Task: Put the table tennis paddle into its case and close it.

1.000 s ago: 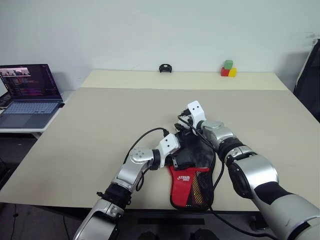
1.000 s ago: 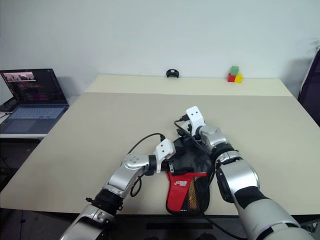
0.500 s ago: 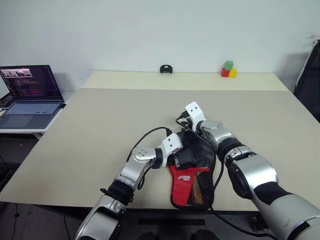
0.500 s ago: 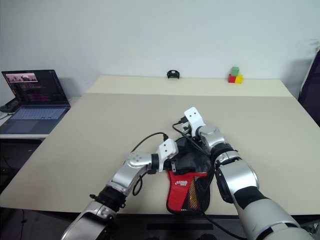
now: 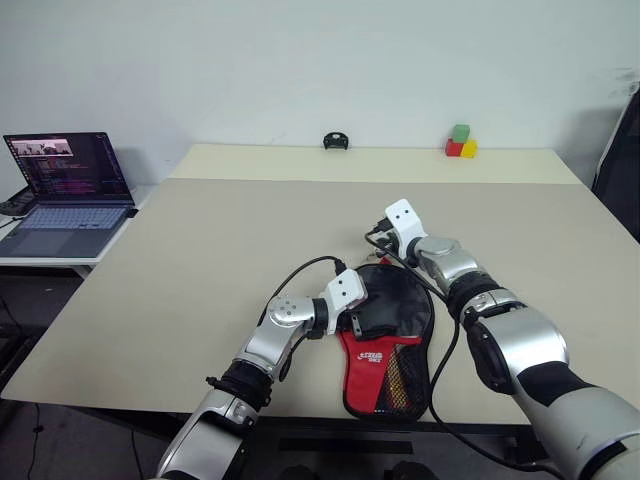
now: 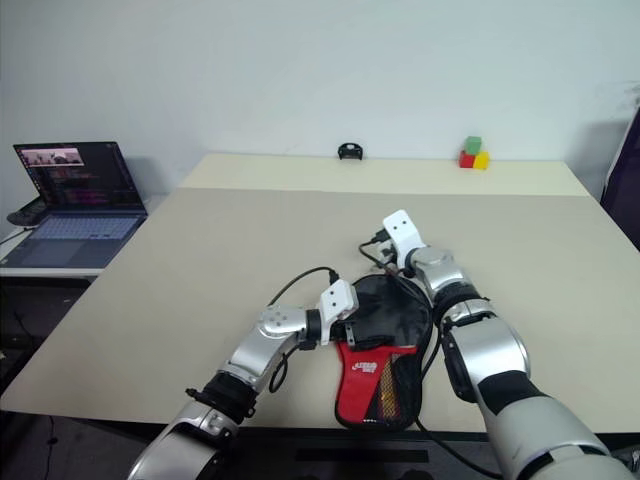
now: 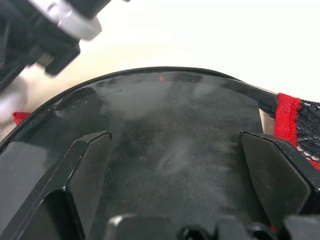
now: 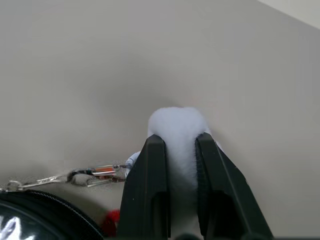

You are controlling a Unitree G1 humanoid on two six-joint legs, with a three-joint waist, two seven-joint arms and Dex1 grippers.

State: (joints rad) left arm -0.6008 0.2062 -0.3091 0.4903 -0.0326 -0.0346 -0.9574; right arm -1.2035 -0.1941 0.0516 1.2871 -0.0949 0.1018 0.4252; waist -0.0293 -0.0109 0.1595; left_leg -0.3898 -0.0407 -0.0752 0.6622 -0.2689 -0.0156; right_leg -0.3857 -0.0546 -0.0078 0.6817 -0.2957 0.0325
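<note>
One case: its case lies flat near the table's near edge, middle; red mesh end toward that edge, black round end away.
Paddle: not visible as such, probably inside; can't confirm.
Change: right gripper fingers were wide a second ago, now pinched on the white pompom at the case's far rim; cord and clip trail to the zip.
Meaning: looks like the zip pull has started; closing not done.
Left gripper: fingers wide, straddling the black top, likely steadying it.
Room: bare table all round; blocks and a small black object at the far edge, well apart.
</note>
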